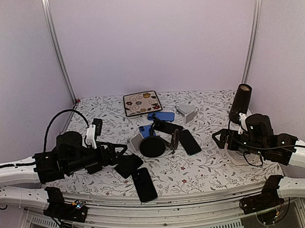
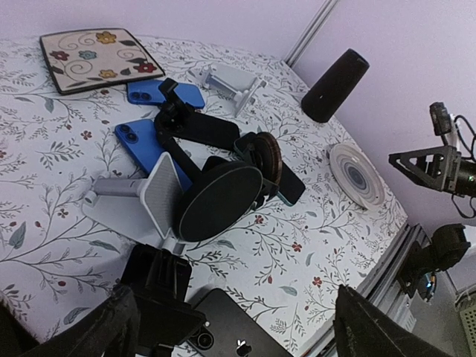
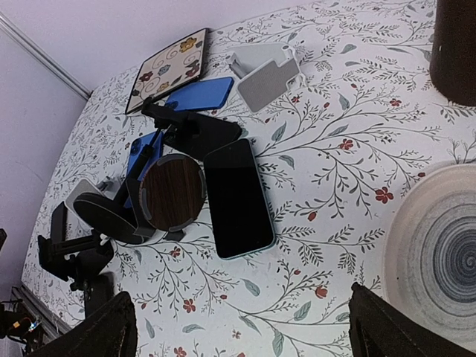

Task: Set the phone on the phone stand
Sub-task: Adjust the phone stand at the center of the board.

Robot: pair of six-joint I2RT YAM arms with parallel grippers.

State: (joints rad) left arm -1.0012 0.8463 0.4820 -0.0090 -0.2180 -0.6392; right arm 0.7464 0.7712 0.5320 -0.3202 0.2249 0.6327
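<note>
The task is at the reach step, with nothing grasped yet. The left gripper [image 2: 236, 297], jaws spread wide, hovers by the glossy black phone [image 2: 242, 338], which lies flat near the table's front edge, just beside a black clamp-like stand [image 2: 160, 286]. The right gripper [image 3: 239, 294] is also spread and empty. Next, I judge, the left must descend and pinch the phone's edges.

The top camera looked down from high behind the near edge, taking in the whole counter [image 1: 207, 175] to the back wall [image 1: 154, 42]. The left wrist camera faced rightward; the right wrist camera looked leftward from a similar height. All three shared the round black stand [image 1: 152, 146] and patterned tile [image 1: 142, 103].
</note>
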